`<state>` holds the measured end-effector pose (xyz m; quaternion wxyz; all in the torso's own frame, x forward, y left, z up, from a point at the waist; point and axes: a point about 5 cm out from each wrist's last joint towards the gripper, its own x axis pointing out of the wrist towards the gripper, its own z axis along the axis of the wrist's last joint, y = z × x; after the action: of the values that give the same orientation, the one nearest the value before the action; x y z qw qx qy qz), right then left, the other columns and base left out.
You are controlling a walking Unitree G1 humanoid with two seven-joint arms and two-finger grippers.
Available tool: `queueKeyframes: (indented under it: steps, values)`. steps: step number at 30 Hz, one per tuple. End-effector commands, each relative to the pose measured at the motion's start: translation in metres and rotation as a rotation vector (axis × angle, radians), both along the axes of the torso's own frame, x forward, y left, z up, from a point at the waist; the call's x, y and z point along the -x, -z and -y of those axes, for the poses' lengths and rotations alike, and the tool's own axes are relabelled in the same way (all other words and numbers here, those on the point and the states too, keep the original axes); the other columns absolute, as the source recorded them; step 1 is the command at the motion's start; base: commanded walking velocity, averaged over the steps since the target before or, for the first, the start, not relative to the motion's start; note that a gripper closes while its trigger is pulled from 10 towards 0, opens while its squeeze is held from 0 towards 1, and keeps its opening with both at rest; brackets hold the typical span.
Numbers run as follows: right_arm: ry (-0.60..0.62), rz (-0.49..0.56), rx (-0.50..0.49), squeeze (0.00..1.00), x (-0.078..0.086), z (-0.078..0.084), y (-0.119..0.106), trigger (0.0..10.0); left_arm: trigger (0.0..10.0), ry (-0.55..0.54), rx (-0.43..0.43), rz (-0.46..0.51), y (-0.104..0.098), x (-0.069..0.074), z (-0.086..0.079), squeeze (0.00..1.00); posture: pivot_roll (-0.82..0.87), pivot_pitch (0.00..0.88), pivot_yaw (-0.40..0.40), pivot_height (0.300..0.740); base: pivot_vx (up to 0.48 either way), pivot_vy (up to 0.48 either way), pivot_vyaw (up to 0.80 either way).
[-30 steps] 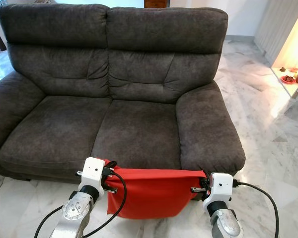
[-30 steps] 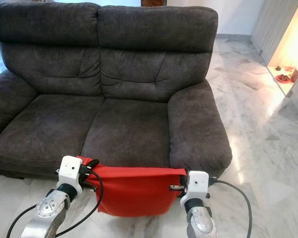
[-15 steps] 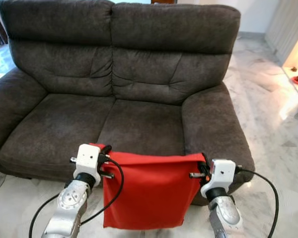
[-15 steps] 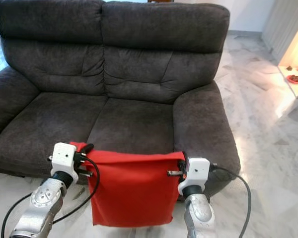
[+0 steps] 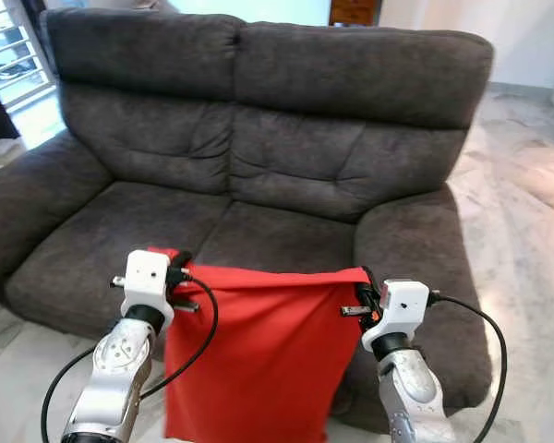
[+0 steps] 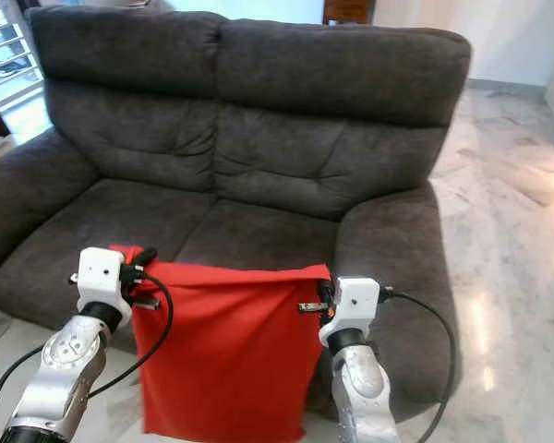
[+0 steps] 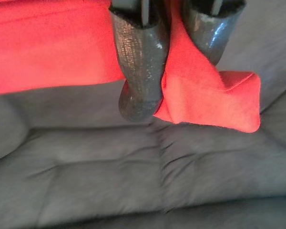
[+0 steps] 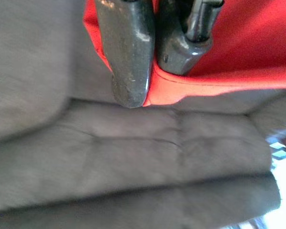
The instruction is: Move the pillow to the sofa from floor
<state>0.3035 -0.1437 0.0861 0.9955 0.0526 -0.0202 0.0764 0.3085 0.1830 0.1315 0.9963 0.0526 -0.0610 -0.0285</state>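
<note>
We hold the red pillow hanging before the sofa, left claw and right claw each pinching a top corner. Our wrist views show black fingers clamped on fabric above the seat cushions.

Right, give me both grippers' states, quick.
Left gripper: shut on the flat red fabric pillow, top corner.
Right gripper: shut on its other top corner.

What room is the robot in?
Probably a living room at home. There is a big grey sofa on a shiny marble floor, and a red pillow held up by both pincers.
</note>
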Motion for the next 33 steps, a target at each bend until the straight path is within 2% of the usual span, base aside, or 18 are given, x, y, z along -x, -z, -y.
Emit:
queueKeyframes:
  steps: [1, 2, 6, 8, 12, 15, 16, 19, 23, 27, 33]
  values:
    - [0.06, 0.158, -0.046, 0.0, -0.009, 0.01, -0.039, 10.0, 10.0, -0.048, -0.011, 0.083, -0.025, -0.004, -0.014, 0.0, 0.11, 0.101, 0.007, 0.74, 0.352, 0.0, 0.0]
    - [0.06, 0.158, -0.046, 0.0, -0.009, 0.01, -0.039, 10.0, 10.0, -0.048, -0.011, 0.083, -0.025, -0.004, -0.014, 0.0, 0.11, 0.101, 0.007, 0.74, 0.352, 0.0, 0.0]
    - [0.059, 0.229, -0.088, 0.0, -0.016, 0.004, -0.065, 10.0, 10.0, -0.062, -0.025, 0.143, -0.049, -0.009, -0.021, 0.0, 0.12, 0.101, 0.007, 0.74, 0.357, 0.0, 0.0]
    - [0.059, 0.244, -0.092, 0.0, -0.018, 0.003, -0.07, 10.0, 10.0, -0.065, -0.031, 0.16, -0.056, -0.009, -0.023, 0.0, 0.12, 0.099, 0.007, 0.74, 0.358, 0.0, 0.0]
    - [0.042, 0.291, -0.131, 0.0, -0.02, -0.002, -0.088, 10.0, 10.0, -0.099, -0.034, 0.218, -0.079, -0.01, -0.035, 0.0, 0.12, 0.098, 0.004, 0.74, 0.356, 0.0, 0.0]
    - [0.037, 0.302, -0.135, 0.0, -0.019, -0.003, -0.094, 10.0, 10.0, -0.112, -0.038, 0.235, -0.088, -0.009, -0.041, 0.0, 0.12, 0.099, 0.003, 0.74, 0.358, 0.0, 0.0]
    - [0.039, 0.308, -0.158, 0.0, -0.019, -0.005, -0.099, 10.0, 10.0, -0.127, -0.037, 0.25, -0.096, -0.009, -0.047, 0.0, 0.13, 0.1, 0.003, 0.74, 0.356, 0.0, 0.0]
    - [0.029, 0.329, -0.183, 0.0, -0.019, -0.01, -0.11, 10.0, 10.0, -0.148, -0.07, 0.267, -0.105, -0.008, -0.056, 0.0, 0.12, 0.101, 0.002, 0.74, 0.358, 0.0, 0.0]
    - [-0.019, 0.399, -0.21, 0.0, -0.019, -0.025, -0.135, 10.0, 10.0, -0.186, -0.076, 0.312, -0.127, -0.007, -0.068, 0.0, 0.13, 0.1, 0.0, 0.74, 0.355, 0.0, 0.0]
    - [-0.032, 0.42, -0.212, 0.0, -0.02, -0.026, -0.142, 10.0, 10.0, -0.186, -0.085, 0.322, -0.133, -0.007, -0.069, 0.0, 0.13, 0.098, -0.001, 0.74, 0.354, 0.0, 0.0]
    - [-0.008, 0.45, -0.215, 0.0, -0.024, -0.02, -0.156, 10.0, 10.0, -0.204, -0.095, 0.326, -0.14, -0.01, -0.078, 0.0, 0.13, 0.095, -0.002, 0.74, 0.355, 0.0, 0.0]
